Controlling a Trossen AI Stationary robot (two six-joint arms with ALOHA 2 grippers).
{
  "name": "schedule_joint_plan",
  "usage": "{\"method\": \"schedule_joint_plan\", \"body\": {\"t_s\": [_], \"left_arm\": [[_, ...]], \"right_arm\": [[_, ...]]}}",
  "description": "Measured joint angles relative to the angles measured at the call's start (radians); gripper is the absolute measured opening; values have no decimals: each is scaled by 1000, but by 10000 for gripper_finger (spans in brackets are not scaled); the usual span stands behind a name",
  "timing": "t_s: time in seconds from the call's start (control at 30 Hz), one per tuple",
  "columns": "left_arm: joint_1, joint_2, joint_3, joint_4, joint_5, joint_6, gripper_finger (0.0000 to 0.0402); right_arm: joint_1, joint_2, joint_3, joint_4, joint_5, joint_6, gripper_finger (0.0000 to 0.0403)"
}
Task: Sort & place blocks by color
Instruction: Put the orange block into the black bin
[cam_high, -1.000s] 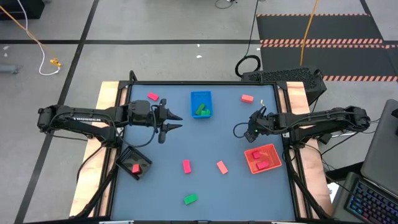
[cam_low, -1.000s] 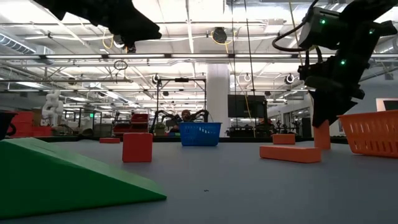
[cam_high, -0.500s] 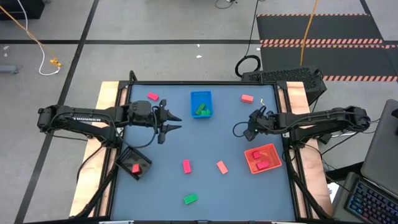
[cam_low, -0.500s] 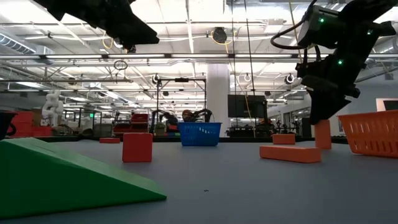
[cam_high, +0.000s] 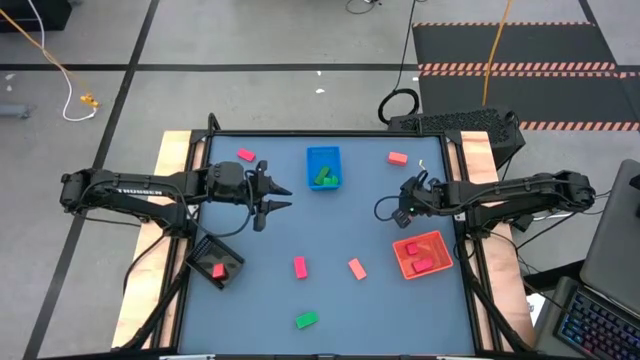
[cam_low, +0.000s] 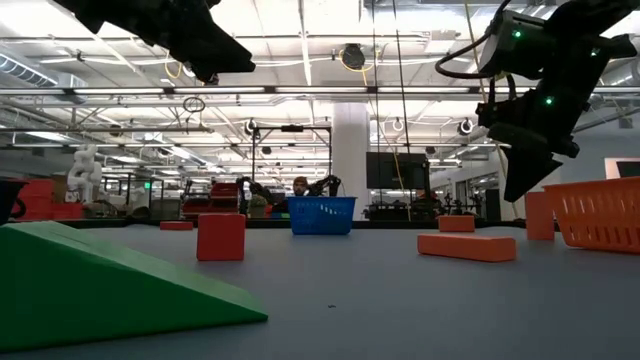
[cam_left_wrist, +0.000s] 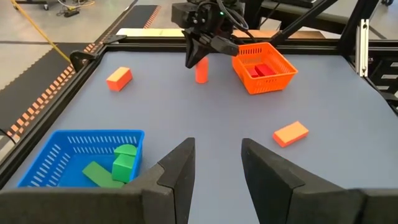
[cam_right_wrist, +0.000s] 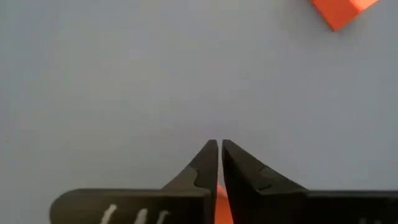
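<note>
High view first: little has shifted. The right gripper hangs just beside the red tray, and the left gripper waits near the blue tray. Loose blocks lie scattered on the grey-blue table.

Low view: the upright salmon block has slid sideways in the last second. It now stands just beside the tray's wall, a little clear of the right gripper's tip. I'd judge it nudged, not binned, so that sort isn't done.

Left wrist view: the left fingers are spread and hold nothing.

Right wrist view: the right fingers are pressed nearly together, with an orange sliver showing behind them.

Beyond the table is a bright hall with ceiling lights and a white column.
</note>
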Motion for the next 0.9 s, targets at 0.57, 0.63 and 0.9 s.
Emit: {"method": "schedule_joint_plan", "body": {"t_s": [0.57,0.63,0.9], "left_arm": [[0,0,0,0,0,-4,131],[0,0,0,-14,0,-4,131],[0,0,0,-31,0,-4,131]], "right_arm": [[0,-42,1,130,-117,-192,192],[0,-54,1,71,-118,-178,231],[2,-68,1,-48,-166,-113,308]]}}
